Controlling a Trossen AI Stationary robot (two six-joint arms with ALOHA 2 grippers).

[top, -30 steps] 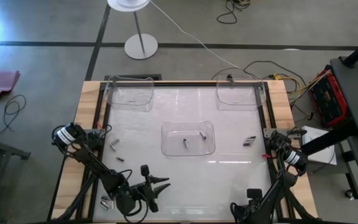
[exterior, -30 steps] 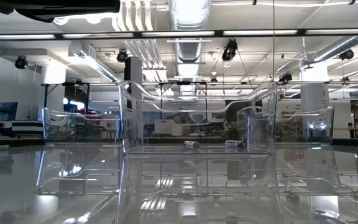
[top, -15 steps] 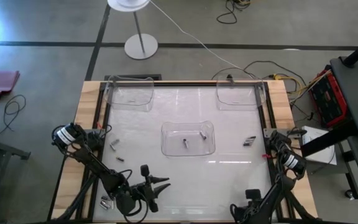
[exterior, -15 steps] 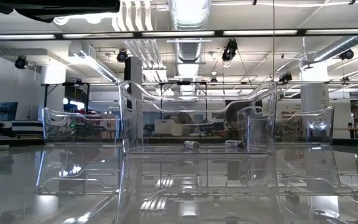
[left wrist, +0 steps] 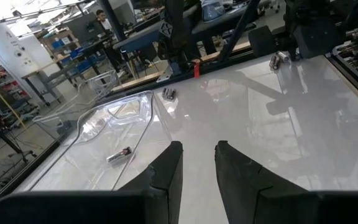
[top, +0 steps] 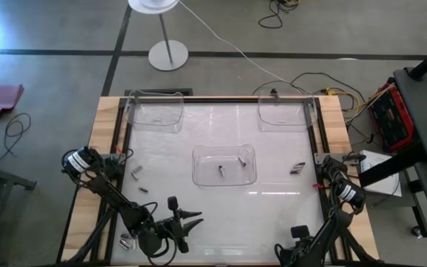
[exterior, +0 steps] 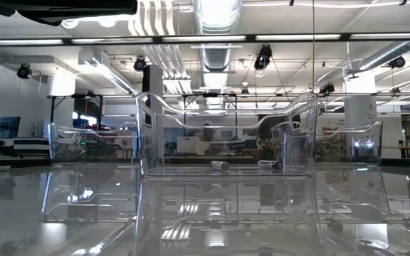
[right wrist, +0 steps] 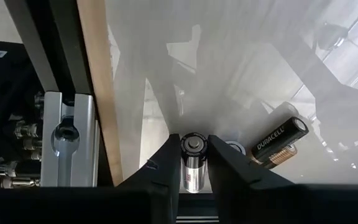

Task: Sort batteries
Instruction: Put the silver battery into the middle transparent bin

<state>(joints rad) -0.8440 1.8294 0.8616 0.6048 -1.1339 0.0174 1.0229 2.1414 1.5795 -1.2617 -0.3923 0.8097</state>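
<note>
L hand [top: 187,220]: near-left of bench [top: 273,215], fingers parted, holding nothing.
Batteries [top: 137,172]: loose at left & right, two in mid tray [top: 199,176].
R hand [right wrist: 194,163]: near-right bench edge, clamped on a battery [right wrist: 192,167].
Handling: light, stiff, slick, rolls; pinch mid-body.

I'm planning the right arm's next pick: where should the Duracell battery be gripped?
Mid-body, from above, one finger on each long side. The Duracell battery lies flat and aslant on the table, so the wrist must turn to square up. The right gripper is shut on the held battery, which probably has to go first.
</note>
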